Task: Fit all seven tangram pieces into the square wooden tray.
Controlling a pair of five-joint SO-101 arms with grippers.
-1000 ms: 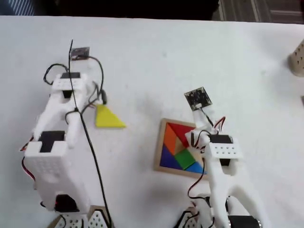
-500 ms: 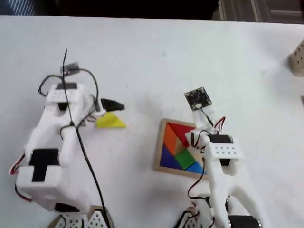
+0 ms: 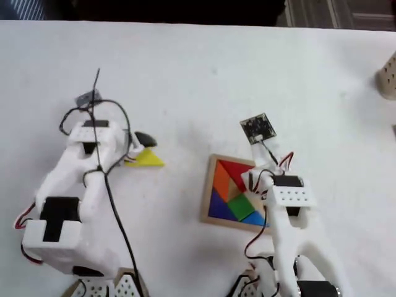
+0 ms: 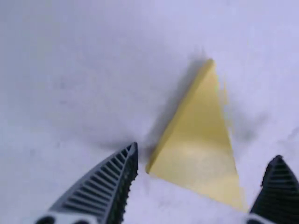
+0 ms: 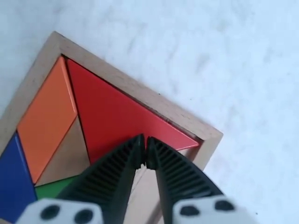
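While the yellow triangle [image 3: 145, 159] [image 4: 201, 144] lies flat on the table [image 3: 204, 80], well left of the tray [image 3: 206, 192] [image 5: 135, 86], I count the job unfinished. The tray sits in front of the right arm and already holds a red piece [image 3: 238, 170] [image 5: 117, 121], an orange one [image 3: 221, 179] [image 5: 46, 112], blue [image 3: 219, 204] and green [image 3: 240, 207]. Bare wood [image 5: 65, 156] shows between orange and red in the right wrist view, so at least one slot is open.

Left to do, as I judge it: grip the yellow, carry it over, seat it.

The left gripper [image 4: 204, 156] [image 3: 139, 148] is down at the yellow with its jaws spread wide, one on each side, not pinching. The right gripper [image 5: 145, 140] [image 3: 253, 182] hangs over the red piece with its jaws pressed together, holding nothing.

Hard to read: the right arm covers the tray's near corner in the high view, so I can't get a full piece count. There's possibly a lighter blue piece by the green. I can't tell whether the closed jaws touch the red piece.
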